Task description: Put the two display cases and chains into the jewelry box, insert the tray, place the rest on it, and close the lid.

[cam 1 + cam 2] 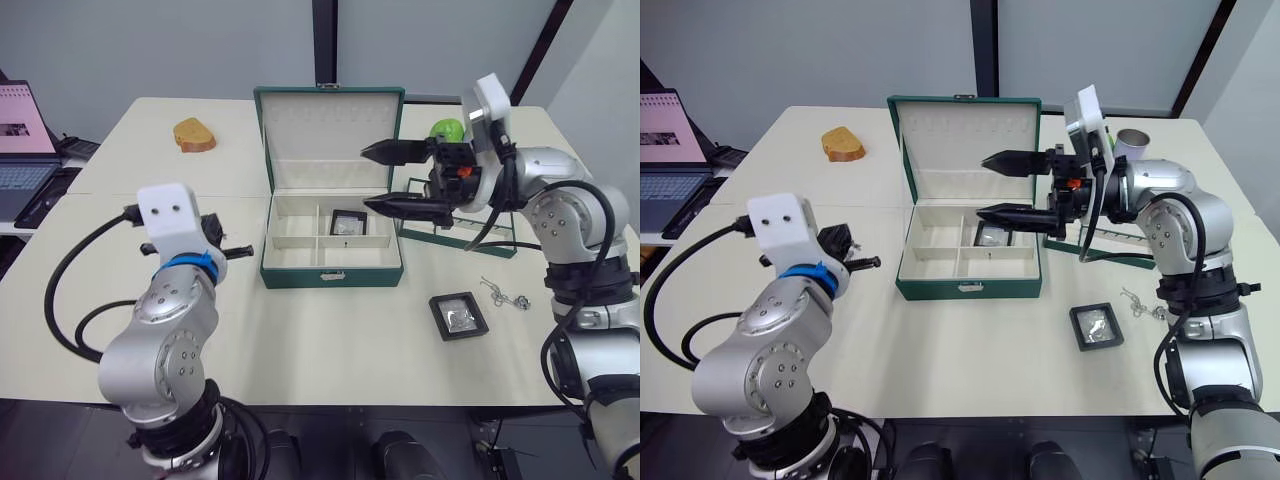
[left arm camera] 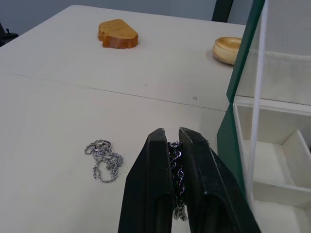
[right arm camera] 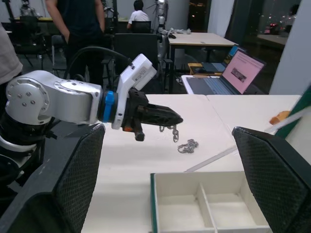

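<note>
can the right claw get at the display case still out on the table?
Probably yes. The right claw is open and empty above the jewelry box; the display case lies flat on bare table nearer the robot, with only a chain beside it, not over it.

Cream tables (image 1: 150, 150) before a grey wall (image 1: 150, 40), laptop (image 1: 20, 140) at left

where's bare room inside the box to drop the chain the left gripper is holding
The jewelry box has one display case in its back right compartment; the other compartments look bare. The nearest free one is the front left, beside the left gripper. The right gripper hovers open over the box's right side, crowding it.
</note>
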Tool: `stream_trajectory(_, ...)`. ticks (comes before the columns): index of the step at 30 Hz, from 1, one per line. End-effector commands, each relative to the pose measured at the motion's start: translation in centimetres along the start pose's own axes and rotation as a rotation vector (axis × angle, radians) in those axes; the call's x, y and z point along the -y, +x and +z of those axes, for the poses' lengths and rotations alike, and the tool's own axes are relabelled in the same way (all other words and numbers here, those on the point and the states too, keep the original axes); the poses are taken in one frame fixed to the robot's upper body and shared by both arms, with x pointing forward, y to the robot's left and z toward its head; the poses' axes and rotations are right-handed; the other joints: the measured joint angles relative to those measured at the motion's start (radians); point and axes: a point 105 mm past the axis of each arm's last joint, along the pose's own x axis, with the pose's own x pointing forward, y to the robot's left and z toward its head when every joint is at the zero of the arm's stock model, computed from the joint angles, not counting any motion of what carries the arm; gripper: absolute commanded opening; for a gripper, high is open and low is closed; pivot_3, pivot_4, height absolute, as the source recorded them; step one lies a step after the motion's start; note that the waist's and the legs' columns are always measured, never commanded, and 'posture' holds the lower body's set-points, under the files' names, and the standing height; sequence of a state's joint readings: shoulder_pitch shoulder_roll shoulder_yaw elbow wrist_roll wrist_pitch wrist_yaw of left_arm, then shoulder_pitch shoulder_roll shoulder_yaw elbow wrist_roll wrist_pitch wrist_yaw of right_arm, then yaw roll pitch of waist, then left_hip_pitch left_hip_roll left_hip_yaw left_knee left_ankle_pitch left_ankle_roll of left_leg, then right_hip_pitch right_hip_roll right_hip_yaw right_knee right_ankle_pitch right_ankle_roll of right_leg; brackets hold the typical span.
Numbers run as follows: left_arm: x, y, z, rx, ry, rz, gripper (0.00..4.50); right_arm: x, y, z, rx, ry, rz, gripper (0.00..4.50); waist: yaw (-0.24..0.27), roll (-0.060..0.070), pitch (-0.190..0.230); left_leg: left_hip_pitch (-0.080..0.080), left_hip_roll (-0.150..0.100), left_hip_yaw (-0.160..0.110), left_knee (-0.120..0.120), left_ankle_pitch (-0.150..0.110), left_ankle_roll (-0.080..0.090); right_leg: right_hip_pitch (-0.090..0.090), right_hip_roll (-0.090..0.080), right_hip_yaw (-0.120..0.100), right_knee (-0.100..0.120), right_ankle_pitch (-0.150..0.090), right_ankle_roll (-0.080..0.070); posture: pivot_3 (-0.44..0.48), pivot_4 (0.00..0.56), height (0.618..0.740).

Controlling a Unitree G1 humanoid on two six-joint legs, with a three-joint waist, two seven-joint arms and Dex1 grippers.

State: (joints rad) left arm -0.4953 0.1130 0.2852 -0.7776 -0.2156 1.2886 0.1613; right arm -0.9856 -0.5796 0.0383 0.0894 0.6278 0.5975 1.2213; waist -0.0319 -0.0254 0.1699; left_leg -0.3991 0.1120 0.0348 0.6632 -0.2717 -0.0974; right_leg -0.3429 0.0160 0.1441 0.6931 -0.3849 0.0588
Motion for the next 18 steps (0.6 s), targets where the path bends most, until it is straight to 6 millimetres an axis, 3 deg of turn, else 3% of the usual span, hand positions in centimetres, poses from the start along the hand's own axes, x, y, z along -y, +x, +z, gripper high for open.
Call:
stream_trajectory(1, 2.2, 0.2, 1.4, 0.039, 0.009, -0.101, 0.01, 1.0, -1.4, 2.3, 0.022, -0.093, -0.074, 4.5, 0.0, 0.0, 0.0, 0.0, 0.0, 0.0, 0.0, 0.0, 0.0, 0.0, 0.0, 0.0, -0.001, 0.0, 0.0, 0.0, 0.15, 0.74)
stream_trajectory(10, 5.8, 2.7, 1.1, 0.02, 0.005, -0.244, 0.01, 2.3, -3.6, 2.1, -0.03, -0.119, -0.192, 4.5, 0.0, 0.0, 0.001, -0.001, 0.0, 0.001, -0.001, 0.0, 0.0, 0.0, 0.0, 0.001, -0.005, 0.0, 0.0, 0.0, 0.15, 0.74)
stream_trajectory(18, 7.0, 5.6, -0.1, 0.01, 0.026, -0.276, 0.01, 2.1, -4.4, 1.7, -0.048, -0.12, -0.234, 4.5, 0.0, 0.0, 0.001, -0.001, 0.0, 0.002, -0.001, 0.0, 0.0, 0.0, 0.0, 0.001, -0.005, 0.0, 0.0, 0.0, 0.15, 0.74)
